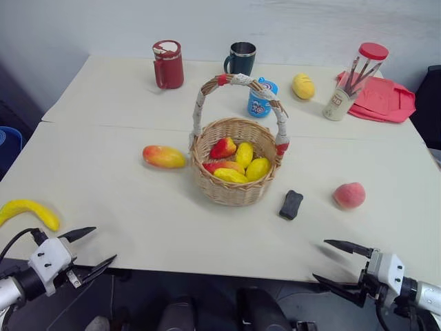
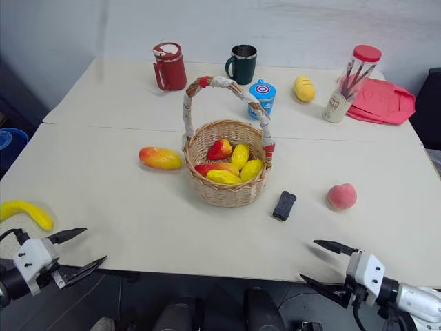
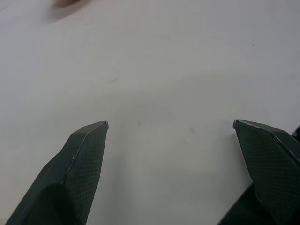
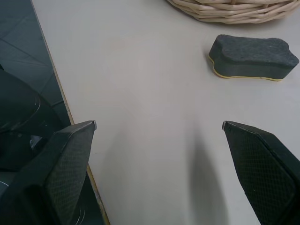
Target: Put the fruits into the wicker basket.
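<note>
Banana (image 1: 29, 211) lies crosswise near left gripper (image 1: 88, 247); mango (image 1: 164, 156) crosswise beside wicker basket (image 1: 234, 189), handle arching roughly side-to-side. Both grippers, right gripper (image 1: 339, 262) too, spread wide, empty.

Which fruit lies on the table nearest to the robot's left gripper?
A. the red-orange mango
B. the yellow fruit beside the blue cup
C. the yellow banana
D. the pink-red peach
C. The yellow banana lies at the table's near left edge, just above the open left gripper, while the mango is beside the wicker basket and the peach is on the right side.
</note>
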